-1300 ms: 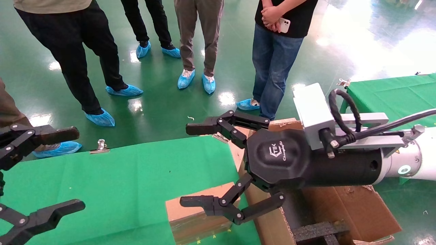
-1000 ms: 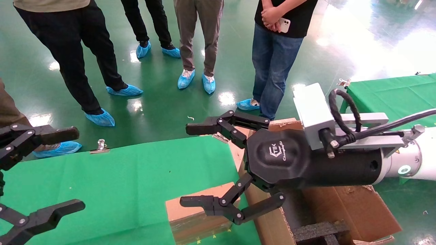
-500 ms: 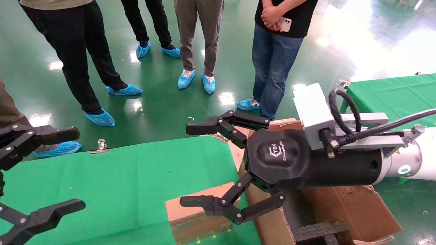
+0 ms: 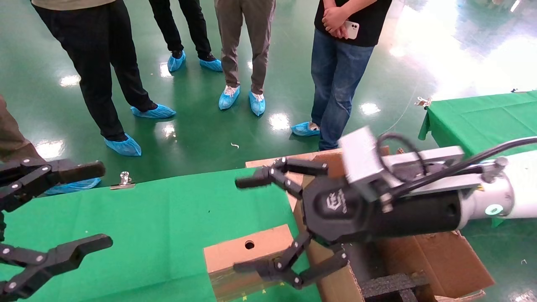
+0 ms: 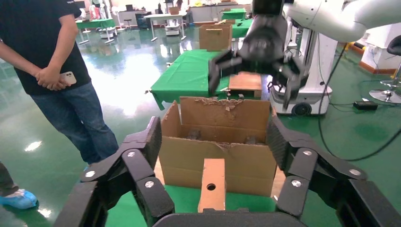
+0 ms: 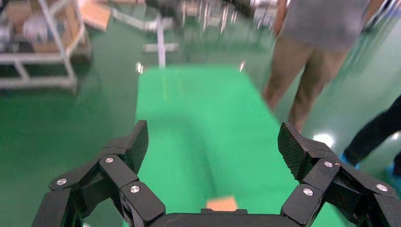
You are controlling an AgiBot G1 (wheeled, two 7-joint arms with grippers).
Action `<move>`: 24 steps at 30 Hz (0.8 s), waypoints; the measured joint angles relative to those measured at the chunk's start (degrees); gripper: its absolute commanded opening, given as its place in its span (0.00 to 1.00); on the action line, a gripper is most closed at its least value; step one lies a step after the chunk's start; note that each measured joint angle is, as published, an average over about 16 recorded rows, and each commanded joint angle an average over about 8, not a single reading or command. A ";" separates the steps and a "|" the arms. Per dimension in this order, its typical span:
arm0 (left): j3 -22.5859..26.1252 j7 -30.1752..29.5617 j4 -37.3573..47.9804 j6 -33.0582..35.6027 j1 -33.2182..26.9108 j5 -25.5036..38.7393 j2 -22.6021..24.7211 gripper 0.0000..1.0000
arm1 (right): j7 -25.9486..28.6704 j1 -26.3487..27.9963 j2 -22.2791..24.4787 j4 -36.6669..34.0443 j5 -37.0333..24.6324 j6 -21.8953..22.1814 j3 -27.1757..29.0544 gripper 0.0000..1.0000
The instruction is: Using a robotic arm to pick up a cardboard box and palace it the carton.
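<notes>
Right gripper [image 4: 247,224] on the robotic arm [image 4: 419,201] hangs w/ fingers spread wide, one over the cardboard box [image 4: 247,258], not touching it as far as I can see. Box lies flat on the green table [image 4: 147,218], hole up, right next to the carton [image 4: 423,260] at the table's right edge. Left gripper [image 4: 67,209] sits at the table's left end, also spread, holding nothing. People [image 4: 247,42] stand beyond.
</notes>
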 measured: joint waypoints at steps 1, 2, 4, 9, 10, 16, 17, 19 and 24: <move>0.00 0.00 0.00 0.00 0.00 0.00 0.00 0.00 | 0.22 0.93 -0.23 -0.18 -1.32 -0.33 -0.95 1.00; 0.00 0.00 0.00 0.00 0.00 0.00 0.00 0.00 | 0.42 1.90 -0.49 -0.40 -2.68 -0.64 -1.97 1.00; 0.00 0.00 0.00 0.00 0.00 0.00 0.00 0.00 | 0.68 3.85 -1.21 -1.02 -5.29 -1.18 -4.10 1.00; 0.00 0.00 0.00 0.00 0.00 0.00 0.00 0.00 | 0.16 8.44 -3.69 -3.32 -11.18 -2.03 -9.90 1.00; 0.00 0.00 0.00 0.00 0.00 0.00 0.00 0.00 | -0.12 9.27 -4.27 -3.93 -12.19 -2.11 -11.09 1.00; 0.00 0.00 0.00 0.00 0.00 0.00 0.00 0.00 | -2.99 13.60 -7.79 -8.21 -16.75 -2.14 -17.63 1.00; 0.01 0.00 0.00 0.00 0.00 0.00 0.00 0.00 | -3.58 14.24 -8.37 -8.98 -17.40 -2.12 -18.62 1.00; 0.01 0.00 0.00 0.00 0.00 0.00 0.00 0.00 | -4.78 15.48 -9.52 -10.55 -18.64 -2.06 -20.51 1.00; 0.01 0.00 0.00 0.00 0.00 0.00 0.00 0.00 | -7.64 18.34 -12.28 -14.30 -21.54 -1.94 -24.78 1.00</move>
